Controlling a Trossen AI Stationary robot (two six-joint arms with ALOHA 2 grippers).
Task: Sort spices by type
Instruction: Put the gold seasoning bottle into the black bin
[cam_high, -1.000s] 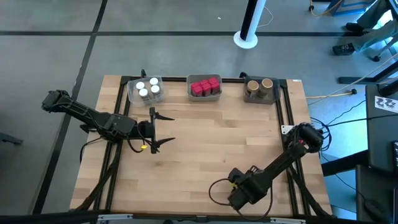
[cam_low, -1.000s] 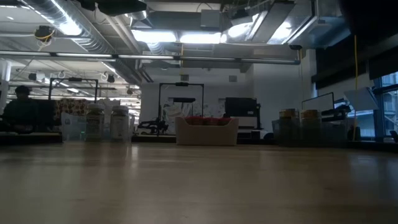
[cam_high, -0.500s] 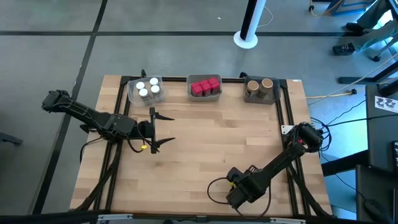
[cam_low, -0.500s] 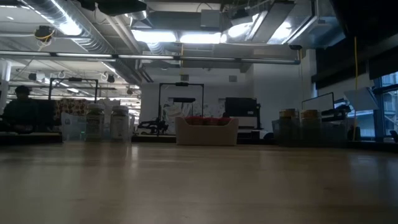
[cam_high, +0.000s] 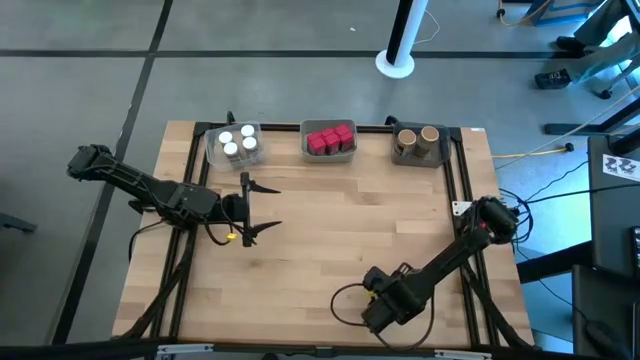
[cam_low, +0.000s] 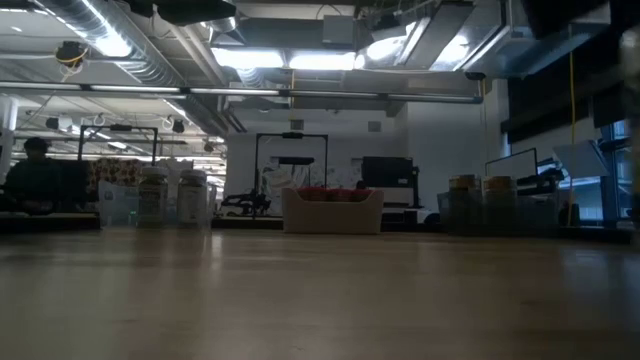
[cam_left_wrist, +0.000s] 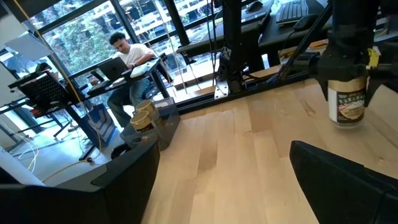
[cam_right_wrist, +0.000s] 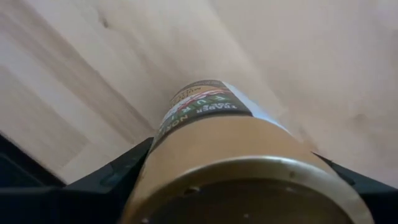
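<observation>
- In the high view we see a light wooden slatted table (cam_high: 330, 230) filling the centre of the frame, with three rectangular trays in a row along its upper edge.
- The clear tray at upper left (cam_high: 235, 147) holds four white-capped round jars (cam_high: 238, 143); the grey tray at upper centre (cam_high: 329, 141) holds the red blocky packets (cam_high: 330, 138), packed touching one another; the dark tray at upper right (cam_high: 419, 146) holds two tan-brown cylindrical jars (cam_high: 417, 137) side by side.
- The left gripper (cam_high: 250, 208) sits at centre left of the high view, its two thin fingers spread wide apart and holding nothing.
- The right gripper (cam_high: 385, 300) lies at the lower centre-right of the high view, near the table's bottom edge.
- In the right wrist view we see a tan-brown jar with a gold lid and a printed label (cam_right_wrist: 217, 149) pinched between the right gripper's dark fingers (cam_right_wrist: 106, 177), above bare wood.
- In the left wrist view we find the same jar (cam_left_wrist: 347, 102) at the upper right of the frame, gripped from above, its base at or just above the table; we cannot tell which.
- Beyond the table edge in that view, a seated person (cam_left_wrist: 127, 53) works at a desk in the upper left.
- In the low view we see the three trays far off, along the table's far edge.
</observation>
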